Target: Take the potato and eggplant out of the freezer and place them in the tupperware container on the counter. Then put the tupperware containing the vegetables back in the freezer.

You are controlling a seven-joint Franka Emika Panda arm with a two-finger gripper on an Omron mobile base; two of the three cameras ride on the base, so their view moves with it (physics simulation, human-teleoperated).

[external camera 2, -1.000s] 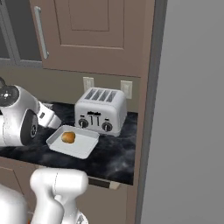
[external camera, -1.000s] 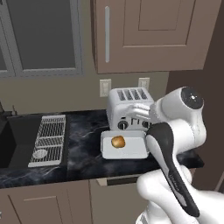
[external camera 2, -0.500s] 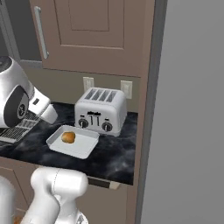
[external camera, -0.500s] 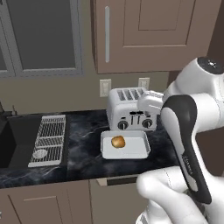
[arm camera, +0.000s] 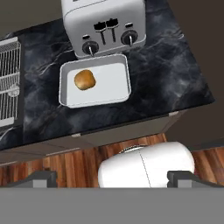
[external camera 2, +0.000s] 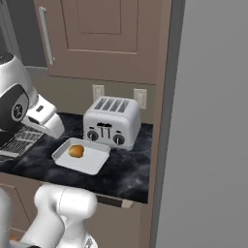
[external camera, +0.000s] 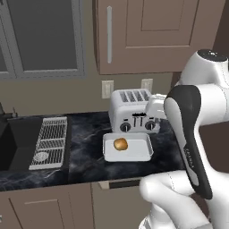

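**Q:** Kitchen counter, read from left to right — what sits on it?

**A:** Farthest left is a dark sink point(external camera: 11, 143). Just beside it lies a wire-grid rack point(external camera: 50, 142). Next comes the tupperware container point(external camera: 134, 152), a shallow white tray resting flat on the black marble counter point(external camera: 85, 156). The potato point(external camera: 120, 144), a golden-brown ball, lies inside the tray toward its left side. Directly behind the tray, nearly touching its back rim, stands a silver toaster point(external camera: 133, 109) with two front knobs. Farthest right rises the tall grey freezer point(external camera 2: 208, 126), its flat door closed.

**Q:** Where is the robot's hand, and is it holding anything?

**A:** The gripper point(arm camera: 113, 179) hangs high above the floor in front of the counter, well apart from the tray, looking down on it. Its two dark fingertips point(arm camera: 41, 177) stand spread as wide as they go, with nothing between them.

**Q:** And the eggplant?

**A:** I cannot tell where it is.
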